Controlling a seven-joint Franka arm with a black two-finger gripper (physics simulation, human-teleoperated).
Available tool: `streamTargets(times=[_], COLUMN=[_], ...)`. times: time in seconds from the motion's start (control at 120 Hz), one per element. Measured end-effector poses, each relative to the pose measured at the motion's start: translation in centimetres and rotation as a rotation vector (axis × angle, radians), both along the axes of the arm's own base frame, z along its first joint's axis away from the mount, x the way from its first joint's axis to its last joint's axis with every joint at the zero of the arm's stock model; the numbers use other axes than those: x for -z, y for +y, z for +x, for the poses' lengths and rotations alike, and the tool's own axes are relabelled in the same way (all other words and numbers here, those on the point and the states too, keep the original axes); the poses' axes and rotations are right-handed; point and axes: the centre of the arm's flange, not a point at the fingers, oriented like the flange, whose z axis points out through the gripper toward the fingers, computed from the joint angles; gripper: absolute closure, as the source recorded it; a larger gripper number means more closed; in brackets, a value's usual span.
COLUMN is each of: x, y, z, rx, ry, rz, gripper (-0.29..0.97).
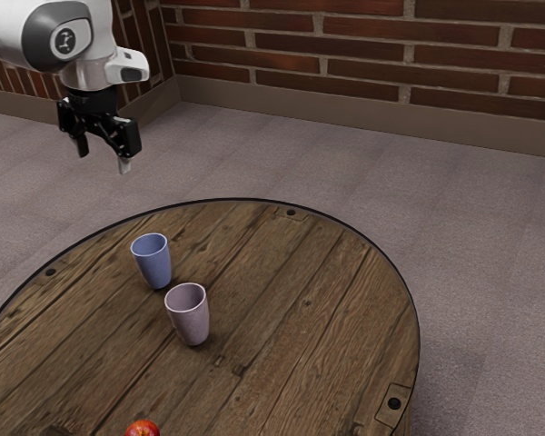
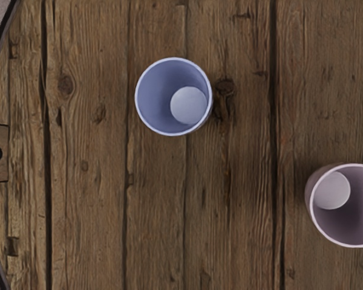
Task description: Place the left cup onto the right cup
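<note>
**Open hand high over a round wooden counter, both cups standing free**

The counter was a round top of rough, dark-grained planks with a thin black rim and a few bolt heads set near its edge. It stood on a grey carpeted floor, and a red brick wall with a pale baseboard ran along the far side of the room.

The hand hung well above the counter's far edge, at the exterior view's left. Its two black fingers were spread wide, with nothing between them.

The blue cup stood upright on the planks, toward the exterior view's left and a little farther back. The mauve cup stood upright near it, closer to the camera and toward the exterior view's right. The two were apart, not touching. In the wrist view the blue cup showed whole from above, its pale floor visible inside.

The mauve cup was cut off by the wrist view's edge, so part of its rim could not be seen. A red apple sat at the near edge of the exterior view, showing just its top. The counter's near side was cropped as well. The arm above the wrist ran out of the frame at the upper left.
</note>
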Motion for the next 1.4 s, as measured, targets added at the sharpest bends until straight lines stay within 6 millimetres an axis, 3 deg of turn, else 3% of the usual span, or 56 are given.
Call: streamTargets(times=[0.142,0.217,0.55,0.75,1.283,1.4], x=[0.6,1.8,16.2,22.0,29.6,30.3], y=[-0.6,-0.1,2.0,3.0,4.3,4.5], z=[0.3,1.0,5.4,7.7,10.4,10.5], rx=[0.003,-0.007,-0.074,-0.131,-0.149,-0.153], ry=[0.007,0.018,0.098,0.056,-0.034,-0.041], rz=[0.001,0.004,-0.080,-0.148,-0.133,-0.132], gripper=[0.00,0.00,0.00,0.00,0.00,0.03])
